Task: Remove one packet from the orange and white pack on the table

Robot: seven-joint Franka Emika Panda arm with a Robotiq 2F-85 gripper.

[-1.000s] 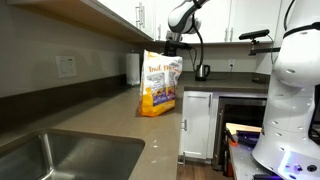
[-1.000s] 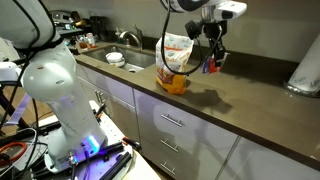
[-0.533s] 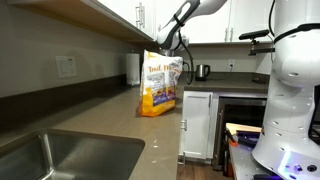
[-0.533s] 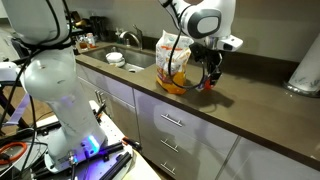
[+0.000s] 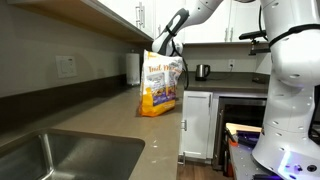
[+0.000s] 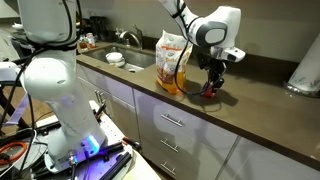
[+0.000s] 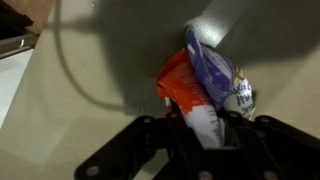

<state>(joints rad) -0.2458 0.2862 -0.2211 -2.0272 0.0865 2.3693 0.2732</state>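
The orange and white pack [image 6: 174, 62] stands upright on the table [image 6: 250, 105]; it also shows in an exterior view [image 5: 160, 85]. My gripper [image 6: 211, 88] is low over the table just beside the pack and is shut on a small packet [image 6: 209, 90]. In the wrist view the packet [image 7: 205, 85] is orange, white and purple-blue and sits between my black fingers [image 7: 175, 135], hanging close over the grey-brown surface. In an exterior view my gripper is hidden behind the pack.
A steel sink [image 6: 140, 58] with a faucet lies further along the table, with a bowl [image 6: 116, 59] in it. A small kettle [image 5: 202, 71] stands at the back. A black cable [image 6: 180, 55] hangs by the pack. White cabinets [image 6: 170, 125] are below.
My gripper has come down beside the pack to just over the table, carrying the small packet. The pack has not moved.
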